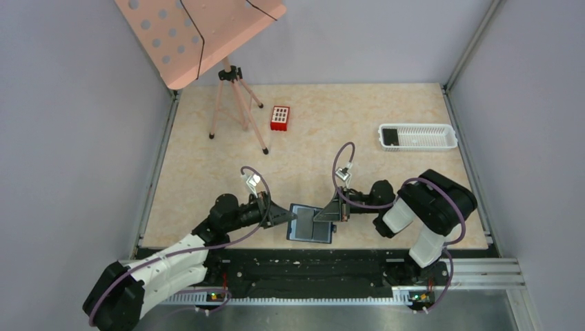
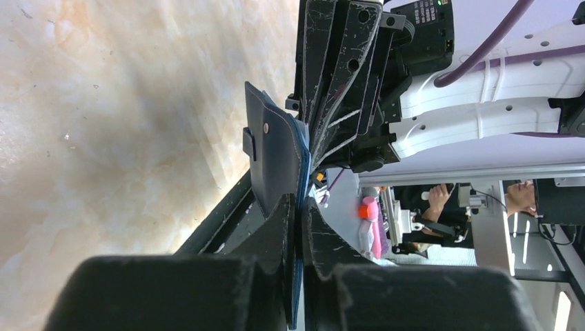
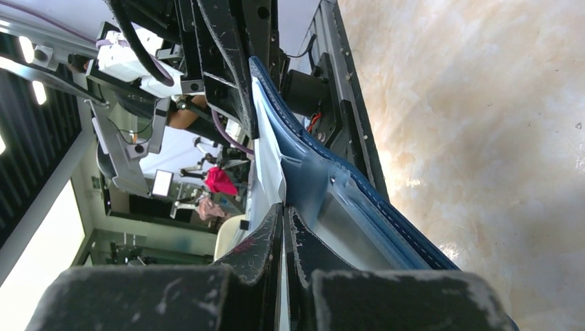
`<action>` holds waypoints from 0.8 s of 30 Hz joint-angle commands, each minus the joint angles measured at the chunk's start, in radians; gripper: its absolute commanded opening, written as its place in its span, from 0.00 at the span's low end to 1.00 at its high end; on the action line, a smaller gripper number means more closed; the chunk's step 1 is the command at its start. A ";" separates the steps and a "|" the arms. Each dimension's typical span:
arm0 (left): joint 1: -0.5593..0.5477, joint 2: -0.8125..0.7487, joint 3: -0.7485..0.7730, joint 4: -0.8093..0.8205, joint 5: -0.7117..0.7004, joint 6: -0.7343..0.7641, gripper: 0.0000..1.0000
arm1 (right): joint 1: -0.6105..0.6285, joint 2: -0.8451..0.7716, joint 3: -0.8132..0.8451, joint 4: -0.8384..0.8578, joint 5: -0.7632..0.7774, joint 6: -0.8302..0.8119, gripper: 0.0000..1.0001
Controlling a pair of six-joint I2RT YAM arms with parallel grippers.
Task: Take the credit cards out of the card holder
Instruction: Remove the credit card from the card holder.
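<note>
Both pincers grip the card holder point(image 1: 310, 227): your left pincer point(image 1: 293, 216) clamps its left edge, and your right pincer point(image 1: 323, 215) is pinched tight on its pale inner pocket. It spreads open between them over the tabletop point(image 1: 359, 117); a white tray point(image 1: 421, 137) sits well beyond its right side.

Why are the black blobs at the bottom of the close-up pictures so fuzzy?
Left wrist view: the left gripper sits near the lens, so its base blurs; the card holder looks sharp. Right wrist view: same blur on the right gripper, glare on the table. Top view: sharp throughout.
</note>
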 commanded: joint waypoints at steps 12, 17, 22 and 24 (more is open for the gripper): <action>0.024 -0.039 -0.011 0.059 0.005 0.008 0.00 | -0.040 -0.021 -0.034 0.206 -0.012 -0.004 0.00; 0.046 -0.054 -0.014 0.060 0.026 0.003 0.00 | -0.046 -0.020 -0.036 0.205 -0.012 -0.004 0.00; 0.073 -0.064 -0.020 0.069 0.054 -0.009 0.00 | -0.048 -0.031 -0.035 0.205 -0.016 -0.003 0.00; 0.081 -0.066 -0.022 0.071 0.064 -0.012 0.00 | -0.047 -0.035 -0.034 0.206 -0.017 -0.003 0.00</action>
